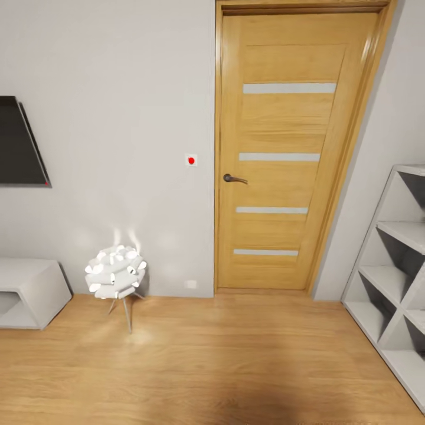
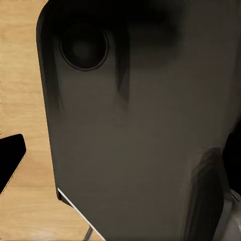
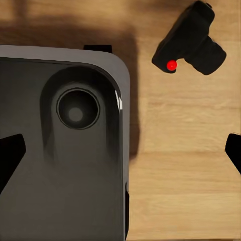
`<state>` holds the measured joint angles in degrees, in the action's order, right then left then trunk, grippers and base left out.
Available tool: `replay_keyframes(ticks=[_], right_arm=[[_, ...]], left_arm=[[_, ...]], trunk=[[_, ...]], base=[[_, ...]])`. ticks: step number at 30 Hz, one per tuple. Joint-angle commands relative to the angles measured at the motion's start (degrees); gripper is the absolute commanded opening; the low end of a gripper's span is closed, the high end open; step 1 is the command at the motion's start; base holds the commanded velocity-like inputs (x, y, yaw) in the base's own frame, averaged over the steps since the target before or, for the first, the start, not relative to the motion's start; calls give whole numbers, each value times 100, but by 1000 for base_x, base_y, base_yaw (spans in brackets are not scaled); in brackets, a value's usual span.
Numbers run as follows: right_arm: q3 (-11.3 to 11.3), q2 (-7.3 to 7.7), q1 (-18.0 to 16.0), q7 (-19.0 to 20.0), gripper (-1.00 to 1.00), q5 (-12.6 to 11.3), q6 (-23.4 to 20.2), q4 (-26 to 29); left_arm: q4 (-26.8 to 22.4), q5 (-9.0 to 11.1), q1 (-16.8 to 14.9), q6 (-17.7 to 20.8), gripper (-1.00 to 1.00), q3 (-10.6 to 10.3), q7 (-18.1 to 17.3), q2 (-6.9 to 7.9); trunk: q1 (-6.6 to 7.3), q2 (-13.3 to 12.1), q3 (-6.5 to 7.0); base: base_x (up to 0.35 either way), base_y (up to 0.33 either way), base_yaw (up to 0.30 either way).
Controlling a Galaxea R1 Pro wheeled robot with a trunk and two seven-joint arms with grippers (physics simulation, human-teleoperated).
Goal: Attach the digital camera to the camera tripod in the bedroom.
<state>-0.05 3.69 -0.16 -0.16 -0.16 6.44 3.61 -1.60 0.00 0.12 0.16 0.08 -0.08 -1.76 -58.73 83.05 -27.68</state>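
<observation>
Bare light wood floor [image 1: 224,366] lies nearest us in the head view, running back to a grey wall. We count one wooden door [image 1: 283,147], shut, with four pale horizontal strips and one dark lever handle [image 1: 234,178]. One white wall switch with a red dot [image 1: 190,160] sits just beside the door frame. One white petal-shaped lamp [image 1: 115,273] stands on thin legs near the wall. One low grey open-fronted unit [image 1: 29,292] stands at the left, and the part of its cavity that we can see holds nothing. One dark screen [image 1: 20,144] hangs above it. One grey shelving unit [image 1: 396,277] stands at the right; its compartments, as far as they show, are bare.

Left wrist view: we see a large dark grey robot body panel [image 2: 140,130] with one round recess, over wood floor. Two black fingertips show wide apart at opposite edges; this gripper is spread.

Right wrist view: we see a similar dark panel [image 3: 60,150] with one round recess. One digital camera [image 3: 190,39] lies on the wood floor, red button visible, apart from the panel. Two black fingertips [image 3: 10,158] stand wide apart at opposite edges, so the right gripper [image 3: 120,153] is released and grasps nothing.
</observation>
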Motion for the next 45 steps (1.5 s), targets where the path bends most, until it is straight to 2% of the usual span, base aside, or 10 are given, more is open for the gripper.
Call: replay_keyframes(ticks=[1,11,38,42,45], right_arm=[[1,0,-2,-2,100,-2,15,0],[0,0,-2,-2,100,-2,15,0],[1,0,-2,-2,100,-2,15,0],[-2,0,-2,-2,100,-2,15,0],[-3,0,-2,-2,100,-2,15,0]], left_arm=[[-7,0,2,2,100,1,-1,0],[-7,0,3,2,100,1,-1,0],[-10,0,2,2,100,15,8,3],[-36,6,3,9,100,22,19,120],[-54,7,1,16,100,33,22,270]], trunk=[[0,2,-5],[0,2,-5],[0,2,-5],[0,2,-5],[0,2,-5]], base=[[0,0,-230],[0,0,-90],[0,0,-3],[0,0,0],[0,0,0]])
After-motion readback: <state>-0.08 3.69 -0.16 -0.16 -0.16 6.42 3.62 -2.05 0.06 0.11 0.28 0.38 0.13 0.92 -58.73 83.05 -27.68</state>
